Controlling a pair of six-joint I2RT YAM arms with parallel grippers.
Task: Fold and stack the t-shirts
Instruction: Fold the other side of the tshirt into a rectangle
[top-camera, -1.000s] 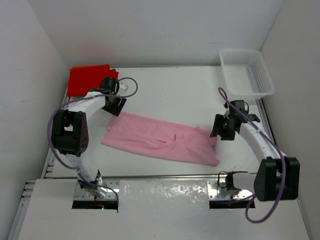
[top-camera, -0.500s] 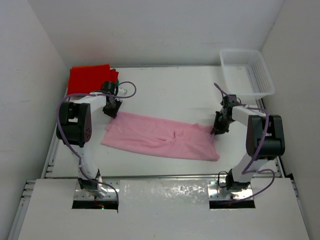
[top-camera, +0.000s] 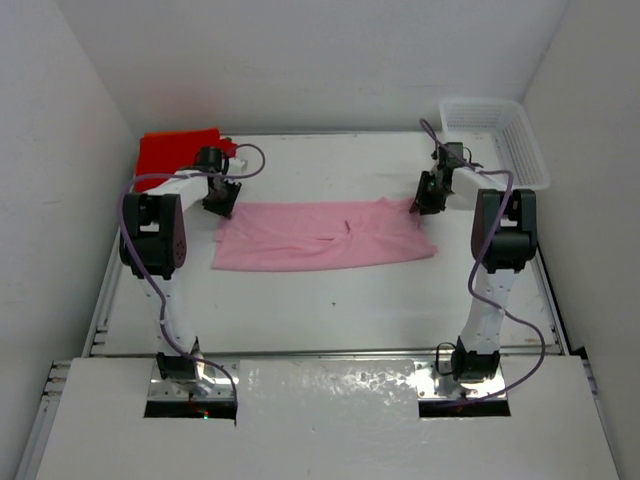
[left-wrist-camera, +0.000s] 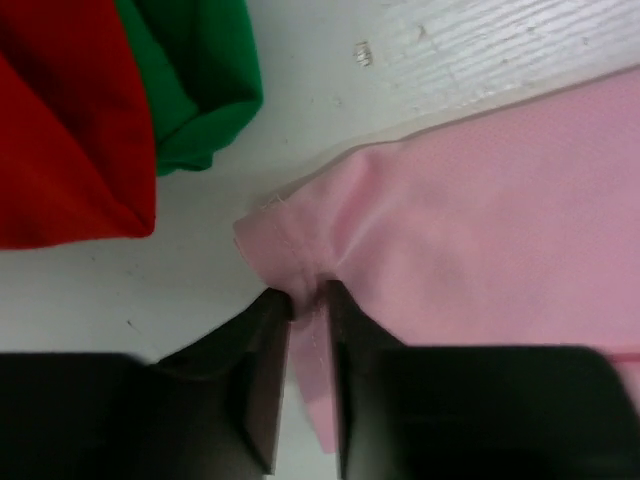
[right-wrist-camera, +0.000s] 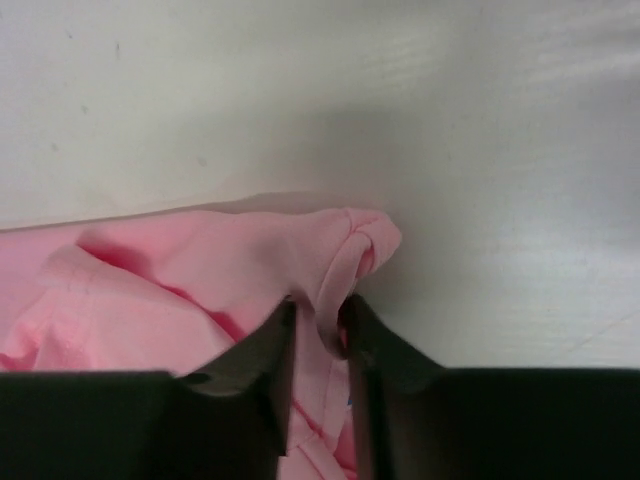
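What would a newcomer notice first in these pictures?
A pink t-shirt lies spread across the table, its far corners pinched by the left hand and the right hand. A red t-shirt and a green t-shirt sit together at the far left corner, a white basket far right.

High rear camera overlooks the table (top-camera: 330, 300); close wrist cameras share its pink shirt (top-camera: 300, 240).

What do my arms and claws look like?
The left arm and right arm are white links with black joint housings, each trailed by a looping purple cable. The left claw and right claw each have two flat black fingers.
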